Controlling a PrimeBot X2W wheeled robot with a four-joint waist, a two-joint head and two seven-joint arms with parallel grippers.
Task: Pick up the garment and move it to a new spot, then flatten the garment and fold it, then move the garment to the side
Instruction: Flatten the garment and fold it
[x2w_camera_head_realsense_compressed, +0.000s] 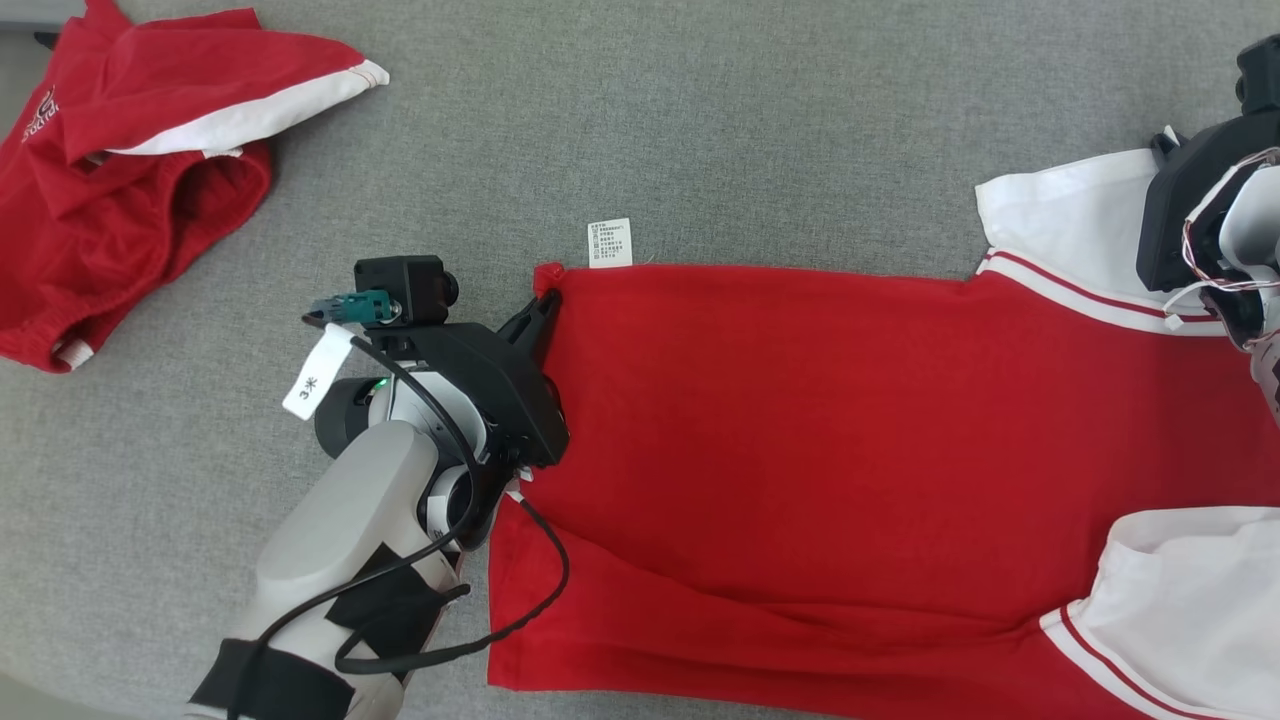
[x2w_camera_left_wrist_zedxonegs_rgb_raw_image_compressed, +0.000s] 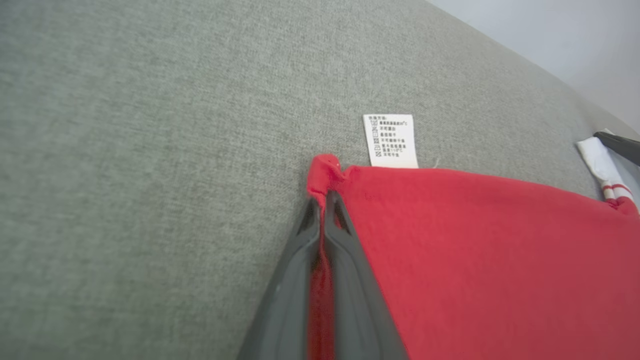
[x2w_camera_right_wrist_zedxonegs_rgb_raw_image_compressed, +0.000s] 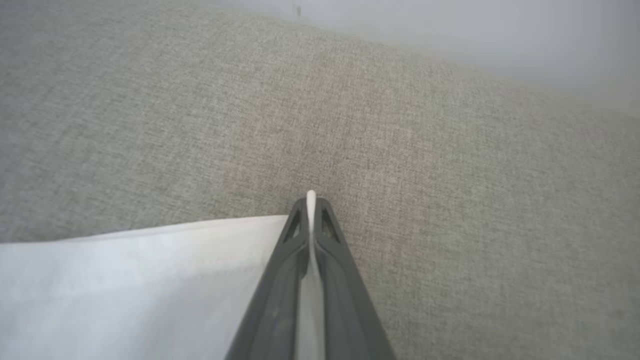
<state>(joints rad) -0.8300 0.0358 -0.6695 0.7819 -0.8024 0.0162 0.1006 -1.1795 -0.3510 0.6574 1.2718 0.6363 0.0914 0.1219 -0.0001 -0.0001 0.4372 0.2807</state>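
The garment (x2w_camera_head_realsense_compressed: 820, 440) is a red shirt with white sleeves, spread flat across the grey surface. My left gripper (x2w_camera_head_realsense_compressed: 545, 300) is shut on its far left hem corner, just left of the white care label (x2w_camera_head_realsense_compressed: 609, 243). In the left wrist view the left gripper (x2w_camera_left_wrist_zedxonegs_rgb_raw_image_compressed: 322, 200) pinches a red fold of the garment (x2w_camera_left_wrist_zedxonegs_rgb_raw_image_compressed: 480, 260) between its fingers. My right gripper (x2w_camera_right_wrist_zedxonegs_rgb_raw_image_compressed: 310, 202) is shut on the edge of the white sleeve (x2w_camera_right_wrist_zedxonegs_rgb_raw_image_compressed: 140, 285). In the head view the right arm's dark wrist housing (x2w_camera_head_realsense_compressed: 1200, 210) sits over the far white sleeve (x2w_camera_head_realsense_compressed: 1070, 215).
A second red and white garment (x2w_camera_head_realsense_compressed: 130, 170) lies crumpled at the far left of the grey fabric surface (x2w_camera_head_realsense_compressed: 750, 120). A black cable (x2w_camera_head_realsense_compressed: 530, 610) loops from my left forearm over the shirt's near left edge. The near white sleeve (x2w_camera_head_realsense_compressed: 1190, 600) lies at the lower right.
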